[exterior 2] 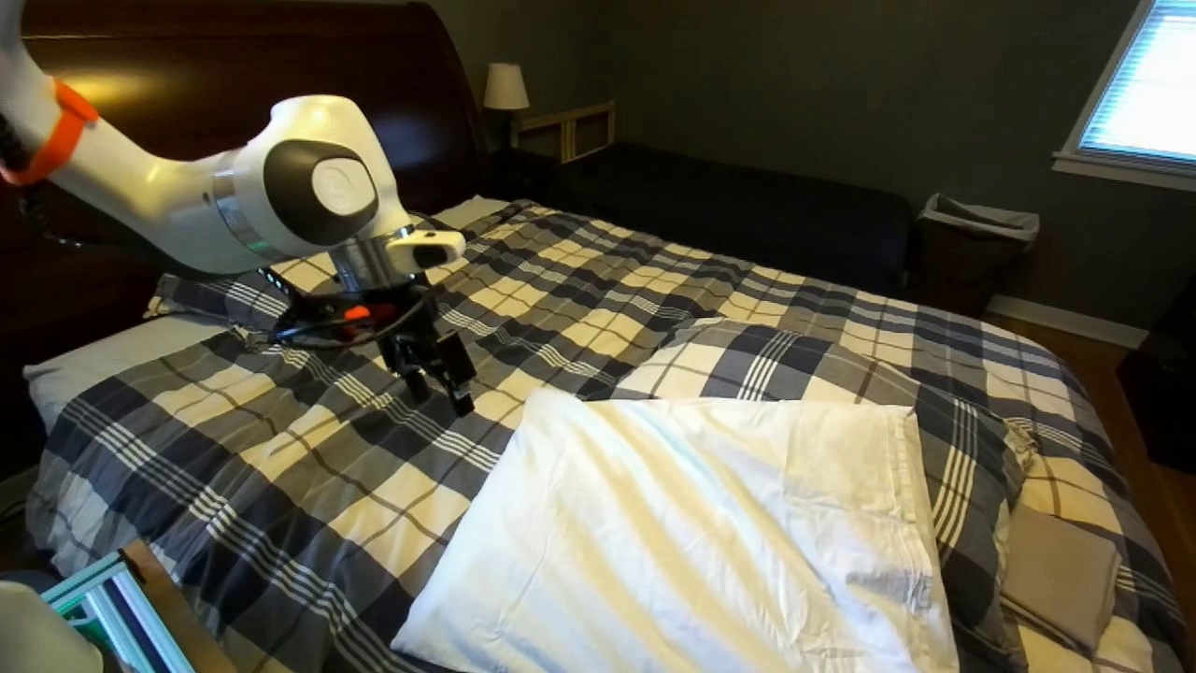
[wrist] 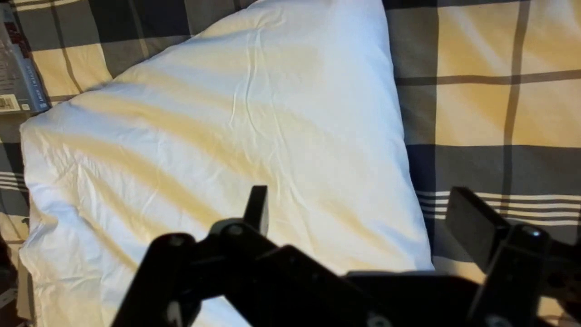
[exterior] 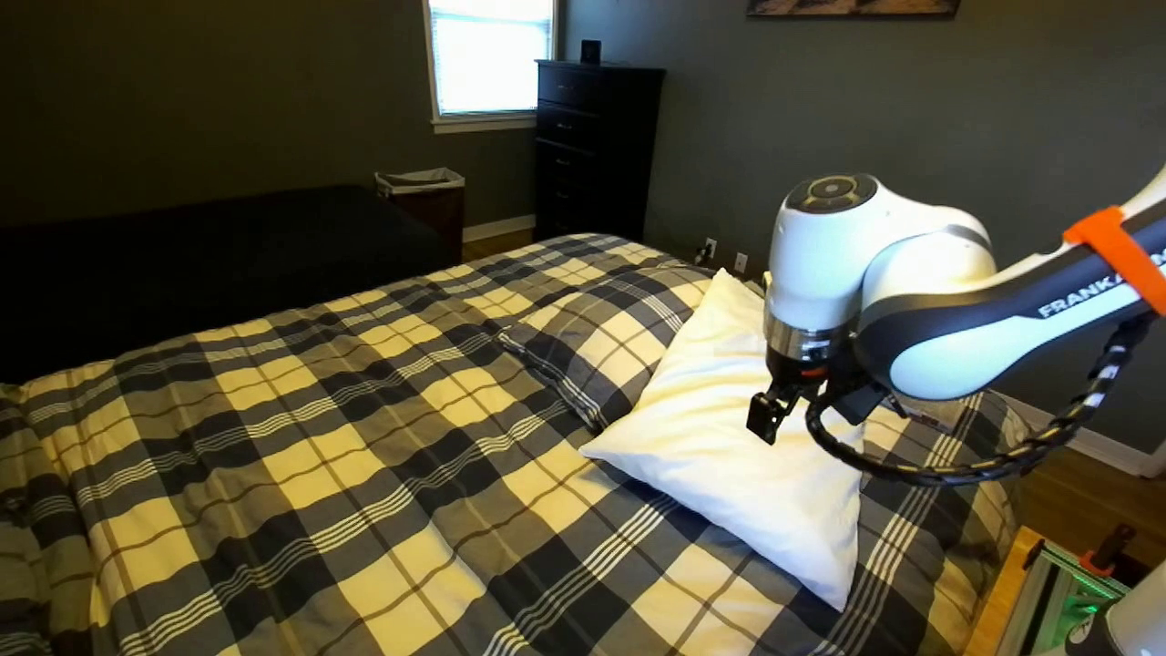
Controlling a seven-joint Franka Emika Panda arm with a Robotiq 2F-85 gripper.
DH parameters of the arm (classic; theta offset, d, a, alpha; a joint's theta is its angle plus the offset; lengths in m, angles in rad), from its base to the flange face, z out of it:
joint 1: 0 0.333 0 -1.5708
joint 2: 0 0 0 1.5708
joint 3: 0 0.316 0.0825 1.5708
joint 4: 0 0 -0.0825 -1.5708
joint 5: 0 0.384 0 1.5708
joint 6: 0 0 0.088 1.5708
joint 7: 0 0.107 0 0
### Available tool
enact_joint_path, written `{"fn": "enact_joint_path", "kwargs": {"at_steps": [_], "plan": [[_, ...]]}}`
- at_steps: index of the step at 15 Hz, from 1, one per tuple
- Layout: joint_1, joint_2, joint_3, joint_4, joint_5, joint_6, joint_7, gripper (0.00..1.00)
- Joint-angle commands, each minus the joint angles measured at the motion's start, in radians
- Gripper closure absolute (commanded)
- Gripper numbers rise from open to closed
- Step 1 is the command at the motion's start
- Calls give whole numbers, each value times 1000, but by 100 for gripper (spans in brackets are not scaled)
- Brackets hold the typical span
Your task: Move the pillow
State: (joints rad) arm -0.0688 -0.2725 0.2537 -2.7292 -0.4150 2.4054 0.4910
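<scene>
While my gripper [wrist: 364, 211] hangs above the checked blanket [exterior: 319, 437] with its jaws parted wide and nothing held between them, the white pillow [exterior: 710, 446] lies askew on that blanket, against a plaid pillow [exterior: 619, 342] or partly over it; I cannot tell which. In the wrist view, one finger [wrist: 257, 206] shows over the white cloth and the other over the checks past the pillow's edge, so I judge this to be the approach to a grasp. To do it well, I would come straight down with that edge between the fingers, sinking far enough to take in padding as well as cloth, since a pinch of smooth fabric alone could slip. The outer finger should miss the blanket, or it may be dragged along. I would then squeeze firmly, pause, and raise the pillow slowly, expecting it to sag from the gripped side. What looks like a book [wrist: 22, 68] sits just beside the pillow, at the wrist view's left, so I would steer clear of it.
</scene>
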Motion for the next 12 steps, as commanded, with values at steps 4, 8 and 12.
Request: {"fn": "enact_joint_path", "kwargs": {"at_steps": [4,8,12], "plan": [[1,284,-30,31,-356,232,360,0],[-36,401,-28,83,-629,283,613,0],[-24,536,-61,162,-816,270,783,0]]}}
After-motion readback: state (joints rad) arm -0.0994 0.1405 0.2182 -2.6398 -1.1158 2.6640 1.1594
